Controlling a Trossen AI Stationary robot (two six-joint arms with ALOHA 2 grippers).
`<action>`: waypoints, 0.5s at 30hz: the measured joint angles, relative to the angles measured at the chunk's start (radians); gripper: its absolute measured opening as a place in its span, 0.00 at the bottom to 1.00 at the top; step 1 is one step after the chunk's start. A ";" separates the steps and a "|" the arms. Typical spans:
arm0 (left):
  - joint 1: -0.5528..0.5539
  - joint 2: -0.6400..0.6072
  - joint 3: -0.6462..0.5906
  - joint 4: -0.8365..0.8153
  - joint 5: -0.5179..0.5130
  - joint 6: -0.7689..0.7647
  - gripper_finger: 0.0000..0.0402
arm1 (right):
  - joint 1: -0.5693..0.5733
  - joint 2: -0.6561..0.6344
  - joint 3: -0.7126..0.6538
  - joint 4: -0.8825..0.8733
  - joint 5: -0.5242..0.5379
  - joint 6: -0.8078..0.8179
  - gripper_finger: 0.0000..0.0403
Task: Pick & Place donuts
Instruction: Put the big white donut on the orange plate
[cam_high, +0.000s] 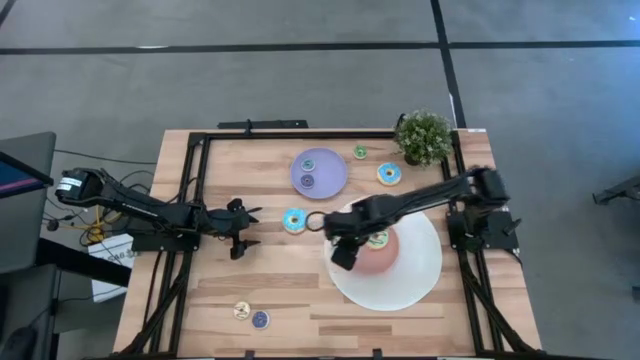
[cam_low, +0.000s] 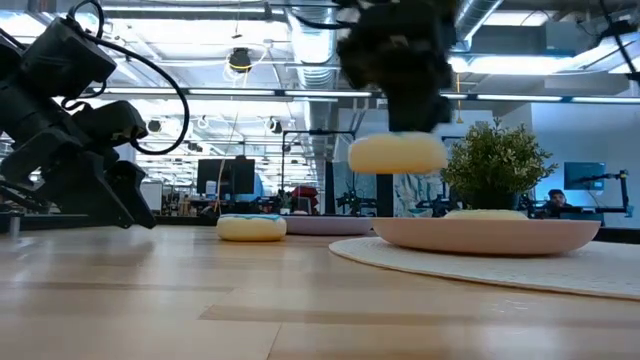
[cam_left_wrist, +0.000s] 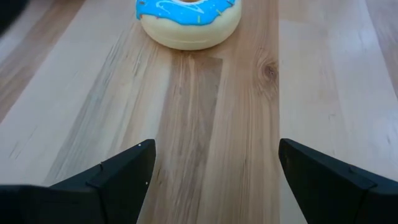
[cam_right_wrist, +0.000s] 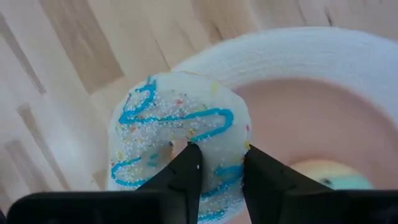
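Observation:
My right gripper (cam_right_wrist: 221, 152) is shut on a cream donut (cam_right_wrist: 177, 124) with blue squiggles and sprinkles, over the left rim of the big white placemat (cam_high: 420, 282). In the high view the arm hides that donut. A yellow-green striped donut (cam_high: 378, 239) lies flat on a pink plate on the placemat. A blue-iced donut (cam_high: 294, 220) lies flat on the wood just ahead of my left gripper (cam_high: 247, 229), which stands open and touches nothing. Another blue donut (cam_high: 389, 173) lies near the plant. My right gripper pinches the ring's wall (cam_right_wrist: 219, 144) between its two fingers; one finger (cam_right_wrist: 186, 167) seems to stand at the hole and the other (cam_right_wrist: 264, 174) outside the ring. The fingers come from above, pointing steeply down. The donut (cam_low: 396, 153) hangs about level, lifted clear of table and plate.
A lavender plate (cam_high: 330, 180) with tiny donuts sits at the far middle, with a tiny green donut (cam_high: 360, 152) and a potted plant (cam_high: 423, 137) to its right. Two tiny donuts (cam_high: 250, 314) lie near the front left. Mostly bare wood stretches between the arms.

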 joint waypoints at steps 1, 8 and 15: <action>0.000 0.000 0.000 0.000 0.000 -0.001 0.83 | -0.004 -0.030 -0.057 0.063 -0.001 0.025 0.22; 0.000 0.000 0.000 0.005 0.000 -0.002 0.83 | -0.059 -0.134 -0.321 0.284 -0.001 0.140 0.18; 0.000 0.000 0.000 0.006 0.000 -0.001 0.83 | -0.083 -0.132 -0.353 0.311 -0.002 0.159 0.18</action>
